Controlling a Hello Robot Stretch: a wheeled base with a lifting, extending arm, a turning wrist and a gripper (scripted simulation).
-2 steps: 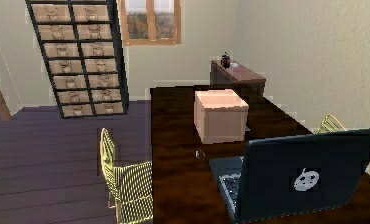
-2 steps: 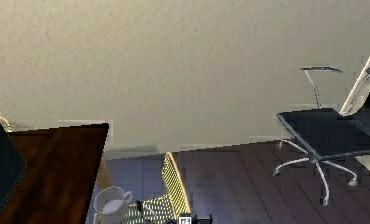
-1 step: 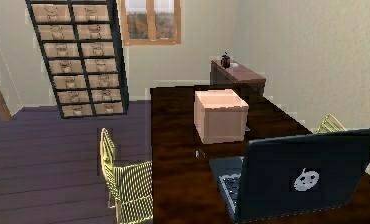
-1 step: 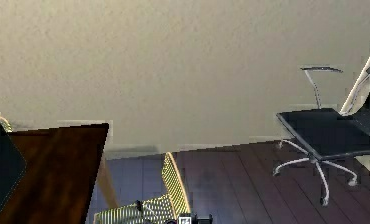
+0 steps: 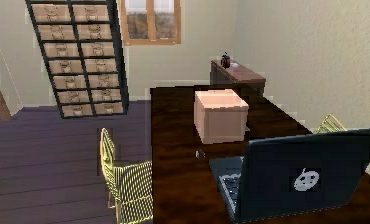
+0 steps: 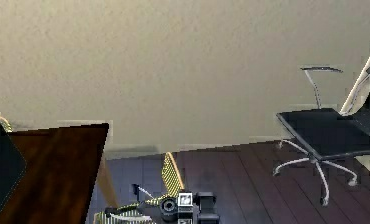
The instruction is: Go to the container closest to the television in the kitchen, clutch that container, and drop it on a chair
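**Box up on the table, gripper down low by the corner**

And there it was in the forward view: a cardboard box point(image 5: 220, 115), pale and square, stood upright near the middle of the dark table point(image 5: 178, 135). That was the container-like thing on show. An open laptop point(image 5: 298, 175) sat on the same tabletop, nearer the camera and toward the view's right. A yellow wire chair point(image 5: 128, 185) was drawn up at the table's left edge. Farther back stood a tall drawer cabinet point(image 5: 78, 55), a window point(image 5: 151, 20) and a low dark sideboard point(image 5: 243, 78) against the wall.

Over to the arm side view, where the gripper point(image 6: 138, 191) was right down at the bottom edge, with its white squares point(image 6: 186, 201) just to the right. Whether its fingers were apart, together or on anything, I could not tell. A yellow chair back point(image 6: 173, 170) rose just behind it, so I could not tell whether it held anything either.

The table's corner was at that view's left, up above the gripper. The box was back on the tabletop, well apart from the gripper. A dark office chair point(image 6: 321, 128) stood well off to the right by the wall.
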